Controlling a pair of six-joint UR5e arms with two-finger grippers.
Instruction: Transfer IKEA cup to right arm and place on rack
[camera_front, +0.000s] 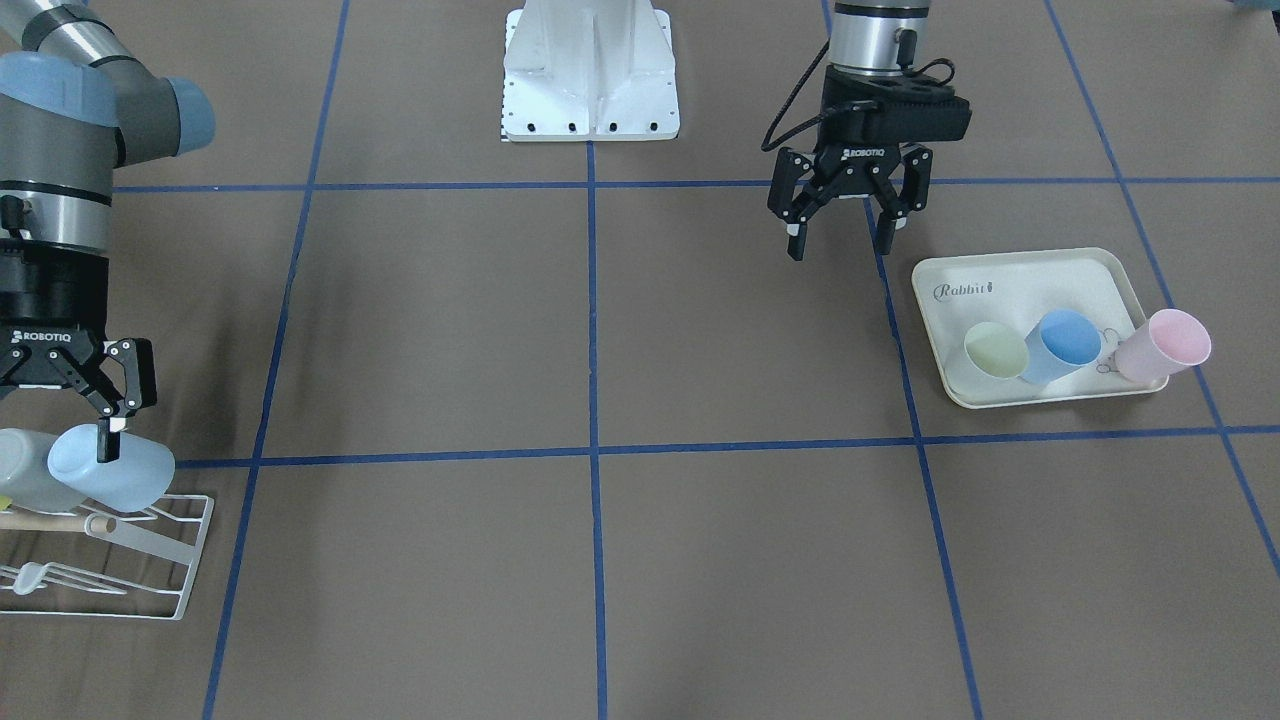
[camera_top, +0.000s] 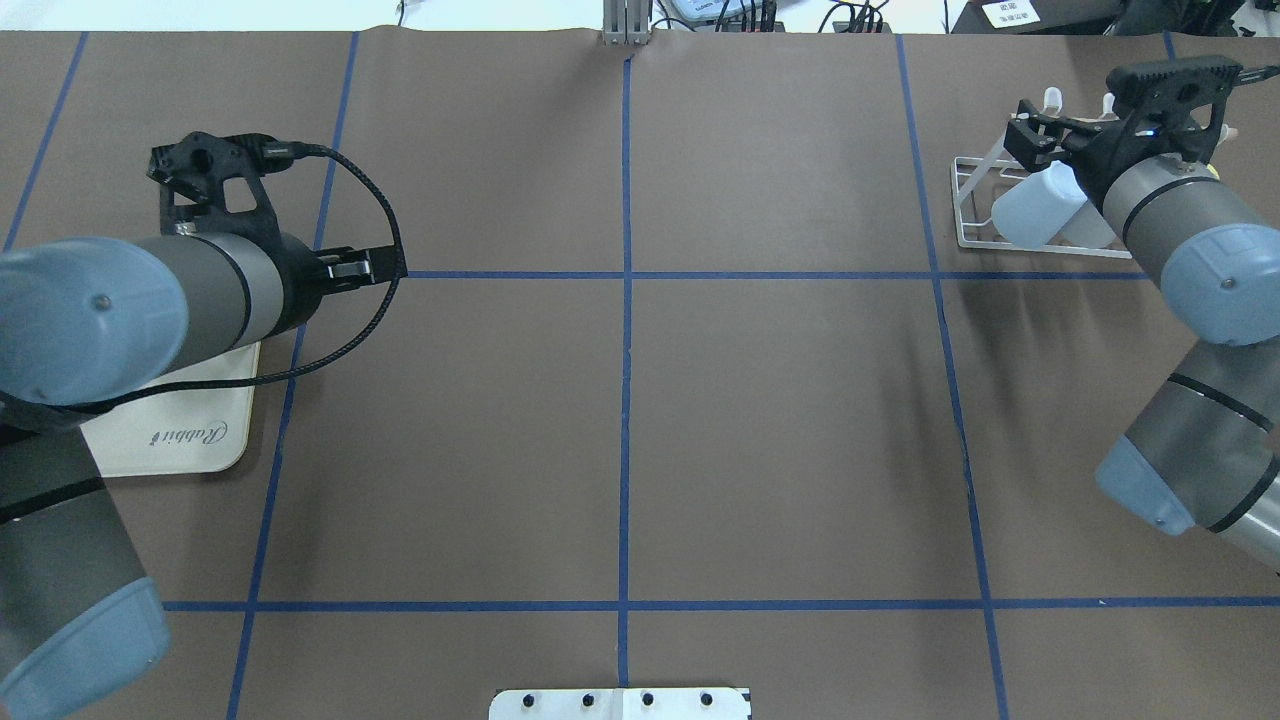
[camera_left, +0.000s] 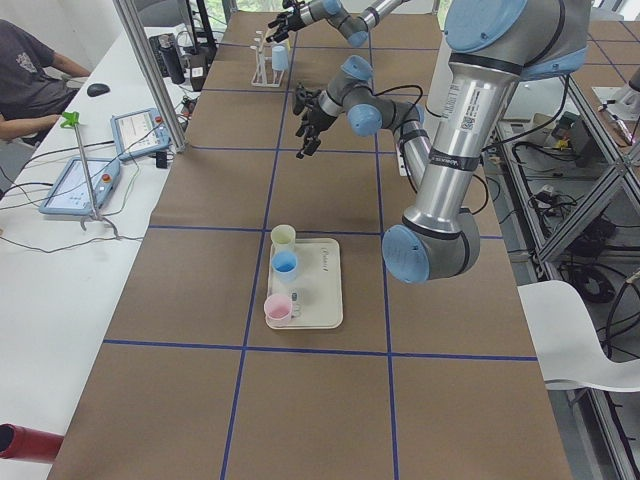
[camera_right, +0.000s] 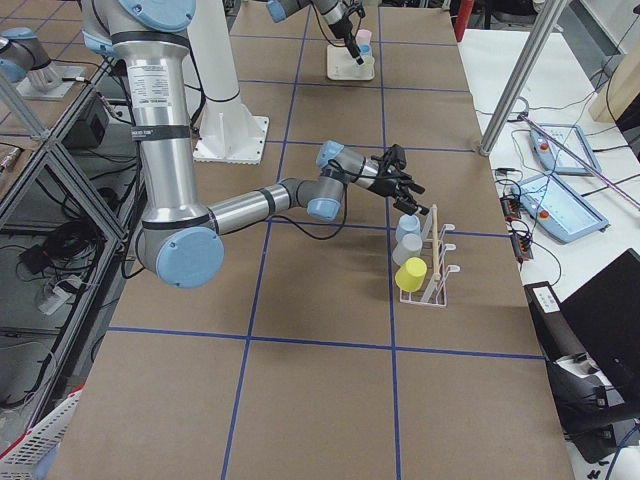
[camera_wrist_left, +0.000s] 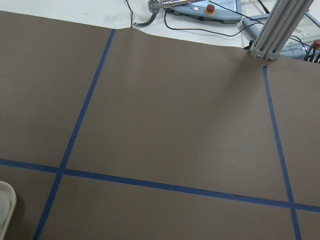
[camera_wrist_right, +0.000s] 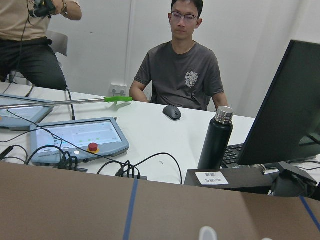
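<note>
- Now, at the front-facing view's lower left, the right gripper (camera_front: 50, 430) is spread wide, 1 finger over the pale blue plastic cup (camera_front: 110, 465) lying on the white wire rack (camera_front: 150, 545).
- Upper right, the left gripper (camera_front: 842, 235) gapes empty.

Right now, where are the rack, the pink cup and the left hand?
rack (camera_front: 150, 543): front-facing view, on one of its flat prongs.
pink cup (camera_front: 1160, 347): front-facing view, on its side wall.
left hand (camera_front: 840, 245): front-facing view, midway between its open fingertips.
</note>
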